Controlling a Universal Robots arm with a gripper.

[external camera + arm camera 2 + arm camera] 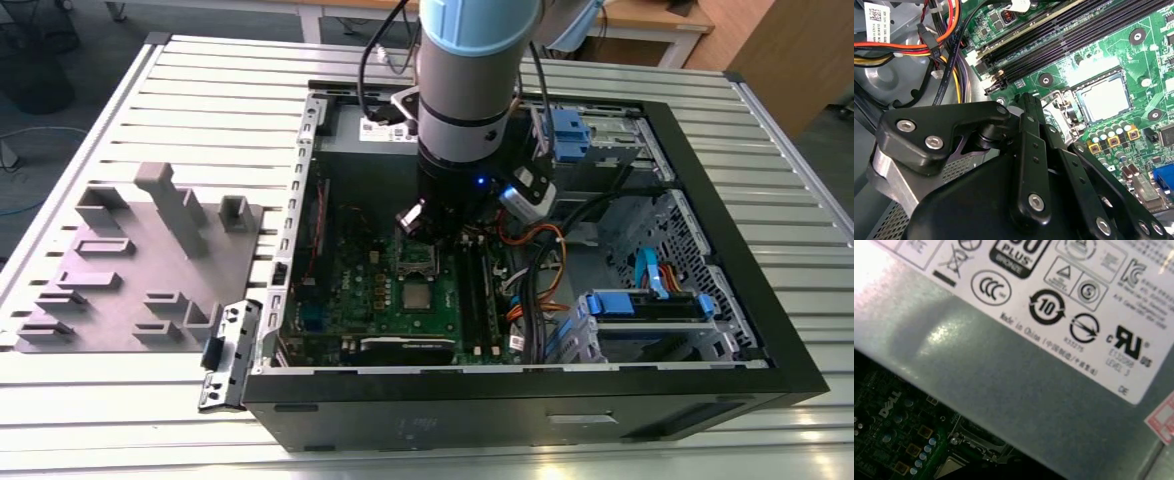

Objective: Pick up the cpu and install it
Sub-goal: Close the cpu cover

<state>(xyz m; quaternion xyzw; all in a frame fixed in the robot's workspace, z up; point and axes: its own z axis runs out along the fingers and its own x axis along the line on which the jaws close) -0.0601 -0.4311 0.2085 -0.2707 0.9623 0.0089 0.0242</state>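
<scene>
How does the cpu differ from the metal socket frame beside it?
The cpu is a solid, matte pale-grey square; the socket frame is shiny with an open middle. The cpu shows whole in the second wrist view; the frame is partly behind the gripper. Both are metal, on the green board.

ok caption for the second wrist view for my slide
Gripper hanging over the green motherboard, near the cpu lying in its socket.

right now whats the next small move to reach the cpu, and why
Probably shift the gripper sideways until centred over the cpu: in the second wrist view it hangs above the shiny socket frame beside the chip, not over it.
</scene>
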